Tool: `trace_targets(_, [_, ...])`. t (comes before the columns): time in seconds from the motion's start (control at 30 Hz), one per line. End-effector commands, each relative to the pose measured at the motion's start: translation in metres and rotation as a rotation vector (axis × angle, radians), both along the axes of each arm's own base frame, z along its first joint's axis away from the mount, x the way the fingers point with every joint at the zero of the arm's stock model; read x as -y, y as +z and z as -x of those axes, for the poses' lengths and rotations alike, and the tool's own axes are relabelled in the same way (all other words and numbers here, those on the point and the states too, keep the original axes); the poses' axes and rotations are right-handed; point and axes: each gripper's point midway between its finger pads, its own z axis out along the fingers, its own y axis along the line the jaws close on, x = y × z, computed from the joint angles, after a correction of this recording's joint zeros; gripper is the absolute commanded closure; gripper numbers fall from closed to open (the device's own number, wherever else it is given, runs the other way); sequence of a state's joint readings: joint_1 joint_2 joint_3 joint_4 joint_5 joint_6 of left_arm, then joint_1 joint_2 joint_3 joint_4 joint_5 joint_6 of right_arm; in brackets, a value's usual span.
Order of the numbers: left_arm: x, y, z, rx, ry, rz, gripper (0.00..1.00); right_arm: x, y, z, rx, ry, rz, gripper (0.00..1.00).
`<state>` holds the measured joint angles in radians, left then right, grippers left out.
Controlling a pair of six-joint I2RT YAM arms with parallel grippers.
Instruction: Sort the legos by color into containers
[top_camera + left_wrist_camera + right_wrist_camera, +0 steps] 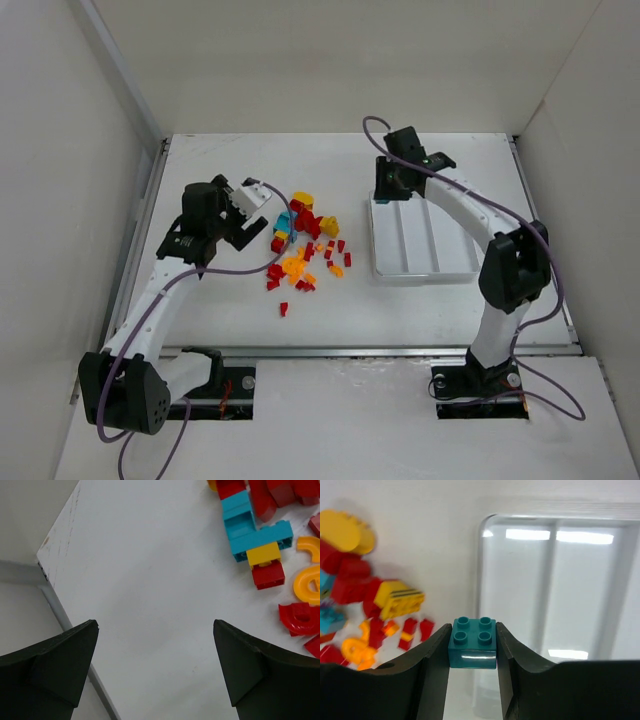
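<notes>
The legos (305,245) lie in a loose pile of red, orange-yellow and teal bricks at the table's middle. The white tray (430,245) with three long compartments lies to the right of the pile. My right gripper (384,194) hovers over the tray's far left corner. It is shut on a teal four-stud brick (472,642), held above the tray's left compartment (515,595). My left gripper (250,222) is open and empty, just left of the pile. In the left wrist view it (155,665) is over bare table, with teal, yellow and red bricks (252,535) at the upper right.
White walls enclose the table on the left, back and right. The table's left edge (52,600) runs close beside my left gripper. One red brick (284,309) lies apart, nearer the front edge.
</notes>
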<state>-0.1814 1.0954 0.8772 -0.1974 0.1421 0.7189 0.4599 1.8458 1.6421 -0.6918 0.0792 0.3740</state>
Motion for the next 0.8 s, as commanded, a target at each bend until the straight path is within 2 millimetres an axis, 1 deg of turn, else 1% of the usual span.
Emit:
trace_targets(0.0, [0.02, 0.019, 0.005, 0.051, -0.228, -0.081, 0.0, 0.023, -0.031, -0.002, -0.085, -0.045, 0.052, 1.0])
trace_targets(0.03, [0.024, 0.019, 0.006, 0.046, -0.268, -0.092, 0.0, 0.023, -0.038, 0.0, -0.101, -0.045, 0.06, 1.0])
trace_targets(0.07, [0.028, 0.022, 0.008, 0.056, -0.325, -0.125, 0.0, 0.027, -0.038, -0.002, -0.102, -0.054, 0.059, 1.0])
trace_targets(0.1, [0.031, 0.015, 0.015, 0.025, -0.363, -0.131, 0.0, 0.031, -0.044, -0.004, -0.109, -0.064, 0.062, 1.0])
trace_targets(0.13, [0.039, 0.014, 0.019, 0.023, -0.41, -0.121, 0.0, 0.029, -0.048, -0.002, -0.115, -0.056, 0.052, 1.0])
trace_targets(0.17, [0.04, 0.014, 0.019, 0.023, -0.41, -0.12, 0.0, 0.032, -0.047, -0.006, -0.107, -0.065, 0.048, 1.0])
trace_targets(0.2, [0.046, 0.014, 0.021, 0.019, -0.424, -0.104, 0.0, 0.032, -0.051, -0.006, -0.115, -0.065, 0.052, 0.99])
trace_targets(0.23, [0.05, 0.014, 0.023, 0.02, -0.439, -0.103, 0.0, 0.034, -0.056, -0.006, -0.122, -0.07, 0.063, 0.95])
trace_targets(0.27, [0.054, 0.013, 0.024, 0.015, -0.442, -0.094, 0.0, 0.034, -0.056, -0.006, -0.122, -0.07, 0.063, 0.94])
trace_targets(0.3, [0.052, 0.009, 0.025, 0.006, -0.434, -0.1, 0.0, 0.033, -0.059, -0.008, -0.122, -0.07, 0.063, 0.92])
trace_targets(0.37, [0.06, 0.009, 0.028, -0.004, -0.444, -0.081, 0.0, 0.031, -0.059, -0.007, -0.125, -0.054, 0.059, 0.76])
trace_targets(0.4, [0.058, 0.008, 0.028, -0.004, -0.437, -0.086, 0.0, 0.03, -0.064, -0.006, -0.138, -0.048, 0.056, 0.66])
trace_targets(0.43, [0.061, 0.006, 0.031, -0.014, -0.448, -0.087, 0.0, 0.031, -0.067, -0.004, -0.146, -0.048, 0.06, 0.48])
trace_targets(0.47, [0.064, 0.002, 0.033, -0.023, -0.459, -0.088, 0.0, 0.031, -0.067, -0.004, -0.146, -0.048, 0.06, 0.41])
trace_targets(0.53, [0.066, 0.002, 0.034, -0.027, -0.454, -0.087, 0.0, 0.025, -0.058, -0.005, -0.127, -0.023, 0.032, 0.33])
trace_targets(0.57, [0.068, 0.002, 0.035, -0.026, -0.463, -0.087, 0.0, 0.027, -0.051, -0.003, -0.114, -0.014, 0.033, 0.28])
trace_targets(0.6, [0.067, -0.002, 0.036, -0.04, -0.451, -0.086, 0.0, 0.027, -0.047, -0.003, -0.105, -0.014, 0.03, 0.26])
trace_targets(0.63, [0.068, 0.0, 0.037, -0.03, -0.451, -0.092, 0.0, 0.02, -0.043, 0.0, -0.09, 0.011, 0.04, 0.24])
trace_targets(0.67, [0.07, -0.004, 0.04, -0.044, -0.453, -0.084, 0.0, 0.018, -0.031, 0.0, -0.065, 0.013, 0.04, 0.22])
trace_targets(0.73, [0.069, -0.002, 0.04, -0.038, -0.441, -0.081, 0.0, 0.013, -0.022, 0.006, -0.039, 0.051, 0.072, 0.21])
trace_targets(0.77, [0.069, -0.003, 0.044, -0.042, -0.437, -0.079, 0.0, 0.002, -0.016, 0.012, -0.017, 0.083, 0.089, 0.21])
